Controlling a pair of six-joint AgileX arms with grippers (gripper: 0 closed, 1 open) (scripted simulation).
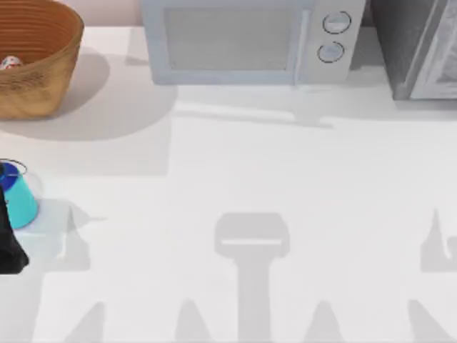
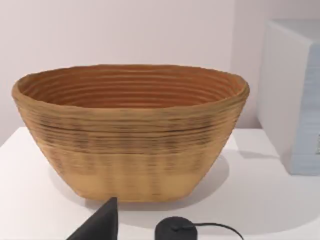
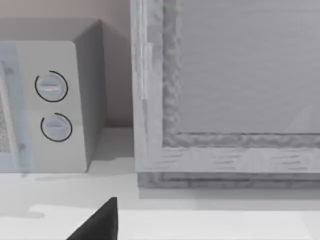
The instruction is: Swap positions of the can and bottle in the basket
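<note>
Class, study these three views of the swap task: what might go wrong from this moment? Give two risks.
1. The blue and teal container sits on the table's left side beside the left gripper; a nudge may tip it over.
2. The large round woven wicker basket has tall, flared walls, so a low approach by the left arm might strike its rim.

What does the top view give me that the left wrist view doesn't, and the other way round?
Top view alone: a blue bottle on the table's left side with the left gripper beside it, a small white item inside the basket, and the microwave's two dials. Left wrist view alone: the basket's full outer wall and a black cap-like item in front of it. Both share the basket, the white table and the microwave.
</note>
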